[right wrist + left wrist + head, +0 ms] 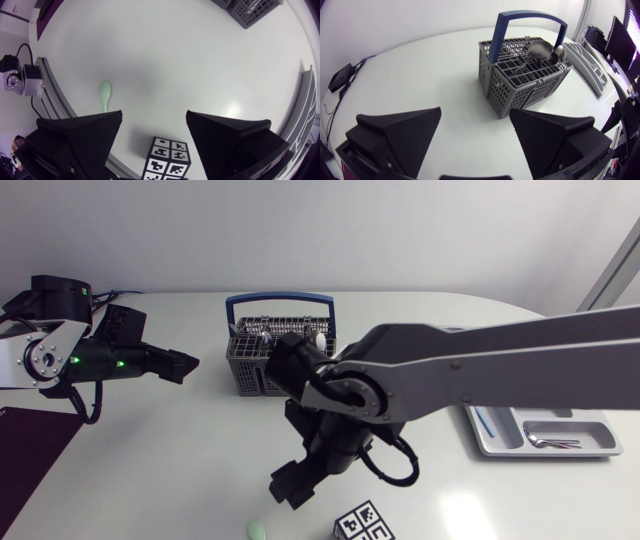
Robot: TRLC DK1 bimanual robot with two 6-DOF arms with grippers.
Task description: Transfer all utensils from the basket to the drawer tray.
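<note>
Spoon watch: a pale green spoon [105,95] lies loose on the table [200,55], outside the basket. The right gripper [154,117] hangs low nearby, fingers spread wide with nothing between them. The spoon sits ahead of that gripper and off to one side, in line with one finger rather than in the gap. Its long axis runs roughly toward the gripper, bowl at the far end, handle nearer. The table edge is just beside the spoon on its outer side, so there's little room there. A marker cube [167,156] sits close beneath the gripper. My read: it needs a sideways shift toward the spoon first, then fingers straddling the handle across its width.

Over to the left gripper [475,112]: also spread and empty. The basket [500,90] is straight ahead and well apart, with open table between. Metal spoons [540,50] stand in its near compartments, bowls up, on this side of the blue handle [530,17]. The left arm is clearly nearer the basket. The drawer tray [602,436] lies well off on the right arm's side, with some cutlery [552,442] in it.
</note>
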